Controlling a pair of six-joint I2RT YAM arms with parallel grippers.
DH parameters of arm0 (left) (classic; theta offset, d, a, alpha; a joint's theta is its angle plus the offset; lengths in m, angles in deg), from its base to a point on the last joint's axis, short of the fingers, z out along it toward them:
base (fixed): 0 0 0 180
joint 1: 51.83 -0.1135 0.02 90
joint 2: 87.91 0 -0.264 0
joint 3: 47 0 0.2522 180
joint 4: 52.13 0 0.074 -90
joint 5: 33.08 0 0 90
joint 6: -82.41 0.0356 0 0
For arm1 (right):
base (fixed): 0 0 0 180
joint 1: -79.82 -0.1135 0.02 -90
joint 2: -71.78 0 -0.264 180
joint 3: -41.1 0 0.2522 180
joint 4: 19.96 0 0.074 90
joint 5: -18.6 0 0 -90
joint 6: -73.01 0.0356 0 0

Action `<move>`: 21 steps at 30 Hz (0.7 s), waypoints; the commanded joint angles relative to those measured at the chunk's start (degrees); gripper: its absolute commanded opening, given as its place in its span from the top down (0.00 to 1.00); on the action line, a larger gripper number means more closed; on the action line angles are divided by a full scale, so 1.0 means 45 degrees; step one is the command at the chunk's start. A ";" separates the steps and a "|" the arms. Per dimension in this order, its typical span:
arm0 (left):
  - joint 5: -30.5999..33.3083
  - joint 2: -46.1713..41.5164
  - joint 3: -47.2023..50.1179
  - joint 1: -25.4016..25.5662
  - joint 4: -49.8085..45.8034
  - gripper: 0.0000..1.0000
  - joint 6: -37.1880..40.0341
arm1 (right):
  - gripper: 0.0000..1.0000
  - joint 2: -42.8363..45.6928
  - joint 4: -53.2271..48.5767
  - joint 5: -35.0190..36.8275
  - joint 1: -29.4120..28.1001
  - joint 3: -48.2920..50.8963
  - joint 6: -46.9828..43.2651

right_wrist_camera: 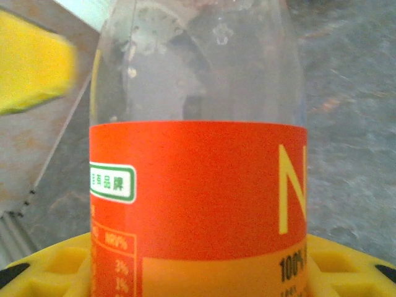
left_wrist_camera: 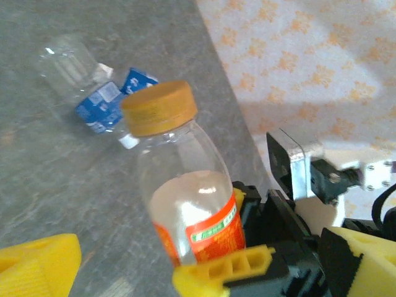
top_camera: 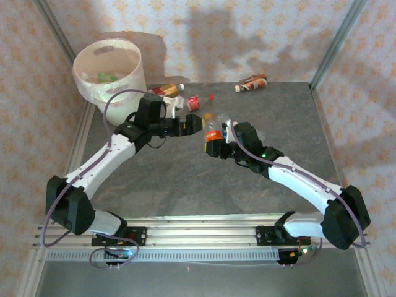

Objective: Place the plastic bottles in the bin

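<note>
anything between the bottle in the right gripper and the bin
Yes: seen from above, the left gripper and left arm lie on the straight line from the bottle to the bin.

Grey mottled table top (top_camera: pixel 204 185), backed and flanked by pale wallpaper (top_camera: pixel 247 37) printed with small orange flowers, metal frame posts (top_camera: pixel 337 40) set at the back corners, slotted aluminium rail (top_camera: pixel 198 232) laid along the near edge
</note>
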 commanded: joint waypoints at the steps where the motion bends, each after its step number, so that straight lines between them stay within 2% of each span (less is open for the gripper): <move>1: 0.0029 0.0867 -0.0128 0.0404 0.1576 0.00 -0.0899 | 0.68 -0.0023 0.1137 -0.1101 -0.0043 -0.0316 -0.0558; 5: 0.0146 0.1787 -0.0161 0.0537 0.2788 0.00 -0.2446 | 0.67 0.0016 0.1815 -0.0547 -0.0257 -0.0244 -0.0784; 10: 0.0005 0.2273 -0.0316 0.1178 0.3352 0.00 -0.2839 | 0.68 -0.0242 0.2337 0.0257 -0.0655 -0.0439 -0.1437; 12: 0.0240 0.2224 -0.0206 0.1300 0.3446 0.11 -0.2810 | 0.67 -0.0342 0.2549 0.0391 -0.0676 -0.0530 -0.1466; 14: 0.0574 0.2078 0.0014 0.1268 0.3618 0.29 -0.2913 | 0.66 -0.0347 0.2765 0.0550 -0.0697 -0.0507 -0.1476; 16: 0.0636 0.2047 0.0048 0.1228 0.3567 0.36 -0.2918 | 0.64 -0.0328 0.2727 0.0727 -0.0706 -0.0485 -0.1491; 18: 0.0465 0.2137 -0.0025 0.1234 0.3499 0.39 -0.2940 | 0.58 -0.0284 0.2579 0.0842 -0.0705 -0.0448 -0.1520; 21: 0.0521 0.2221 -0.0051 0.1233 0.3550 0.48 -0.3056 | 0.34 -0.0178 0.2344 0.0818 -0.0698 -0.0352 -0.1476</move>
